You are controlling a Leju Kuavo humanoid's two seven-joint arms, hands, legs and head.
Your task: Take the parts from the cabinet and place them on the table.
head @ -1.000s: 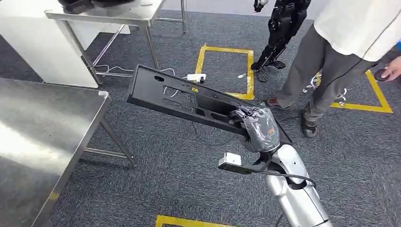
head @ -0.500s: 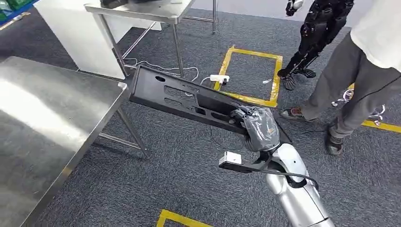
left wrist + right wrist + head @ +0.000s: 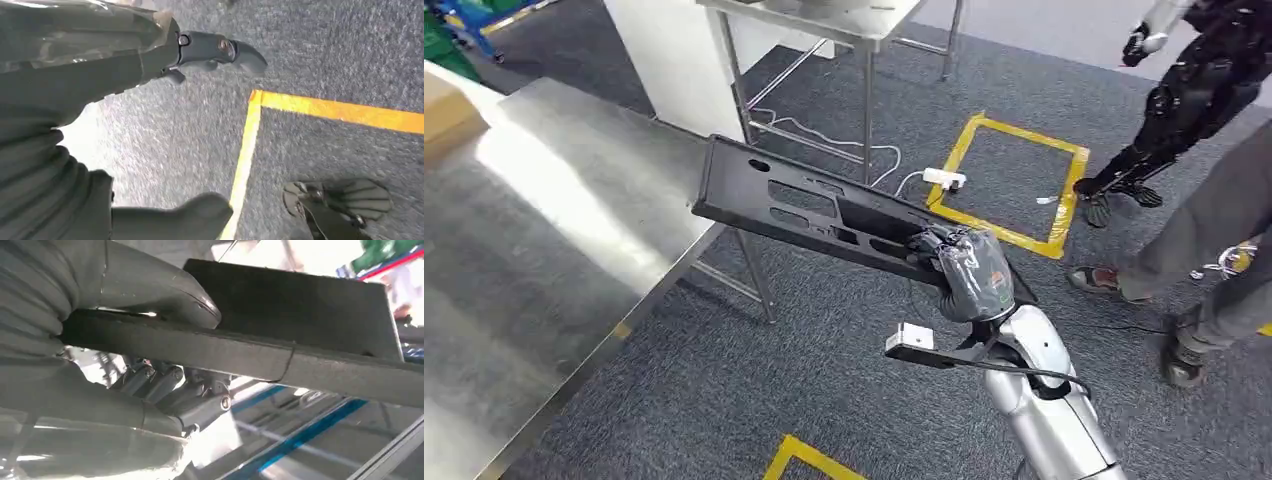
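A long black plastic panel [image 3: 804, 205] with several cut-outs is held out level in front of me, its far end just over the corner of the steel table [image 3: 544, 250]. My right hand [image 3: 969, 272] grips the panel's near end; in the right wrist view the thumb [image 3: 165, 290] lies on one face of the panel [image 3: 300, 315] and the fingers [image 3: 175, 390] on the other. My left hand [image 3: 150, 100] hangs over the carpet, fingers [image 3: 220, 50] apart, holding nothing.
A second steel table [image 3: 824, 15] stands behind, with a white block beside it. A power strip [image 3: 944, 180] and cables lie on the carpet by a yellow tape square [image 3: 1014, 180]. A person's legs [image 3: 1214, 260] stand at right, a black robot [image 3: 1194, 100] beyond.
The camera has turned left: the steel table has come further into view, the person and tape square have slid right. The panel stays in my right hand, unchanged.
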